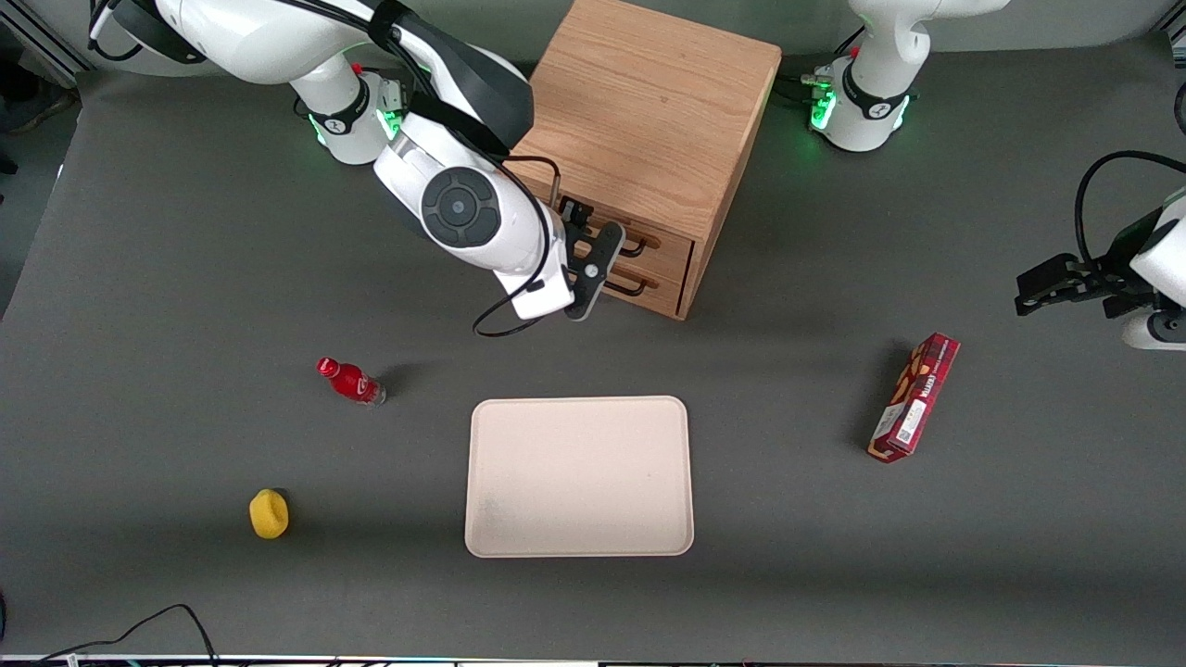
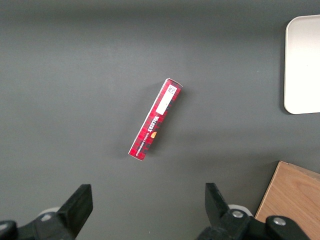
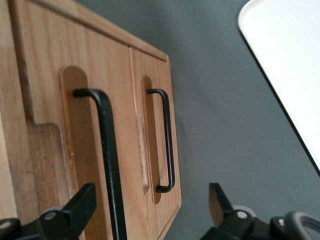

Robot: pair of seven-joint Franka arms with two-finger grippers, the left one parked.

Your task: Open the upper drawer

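Observation:
The small oak cabinet (image 1: 649, 111) stands farther from the front camera than the tray. The upper drawer (image 1: 669, 248) sits flush with the lower drawer (image 1: 665, 292); both look shut. In the right wrist view the upper drawer's thin black bar handle (image 3: 107, 160) is close up, with the lower drawer's handle (image 3: 167, 140) beside it, nearer the table. My right gripper (image 1: 598, 269) (image 3: 150, 210) is open, right in front of the drawer fronts. The upper handle runs between its two fingers, near one finger (image 3: 82, 205), and is not gripped.
A beige tray (image 1: 579, 477) lies nearer the front camera than the cabinet; it also shows in the right wrist view (image 3: 290, 65). A red bottle (image 1: 350, 381) and a yellow object (image 1: 269, 513) lie toward the working arm's end. A red box (image 1: 914, 398) lies toward the parked arm's end.

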